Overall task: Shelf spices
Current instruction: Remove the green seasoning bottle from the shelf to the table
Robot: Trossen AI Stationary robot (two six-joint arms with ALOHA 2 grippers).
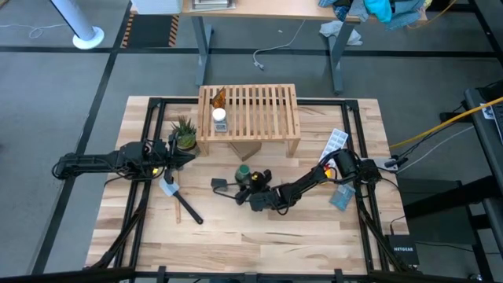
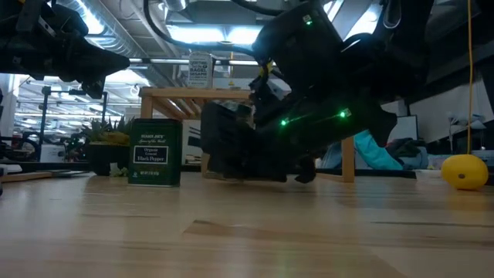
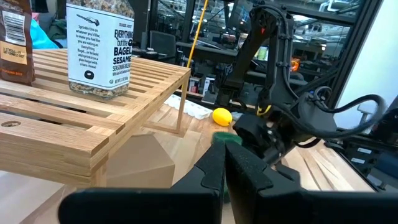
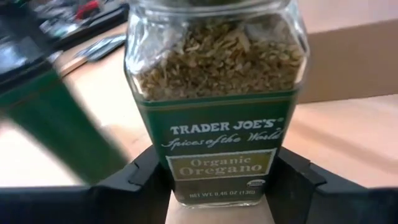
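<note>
Spices: 4 containers total. 2 stand upright on the shelf, both near its left end: amber-orange bottle w/ a brown label, and just beside it a clear white-capped jar of bagel sesame seasoning. 2 are down on the surface in front of the shelf: a squarish dark green black pepper tin, and a glass organic oregano jar w/ green lid, dried flakes visible through the glass.

Shelf is light wood, slatted top, solid side legs.

Right gripper is low at the surface, its 2 dark fingers clamped on either side of the oregano jar's lower part. In the low view the arm's dark bulk blocks most of the jar; the wrist view cuts off its lid.

Left gripper hangs off the shelf's left front corner, fingers pressed together, nothing between them.

1 small green potted plant sits left of the shelf; 1 yellow lemon-like ball on the right side.
</note>
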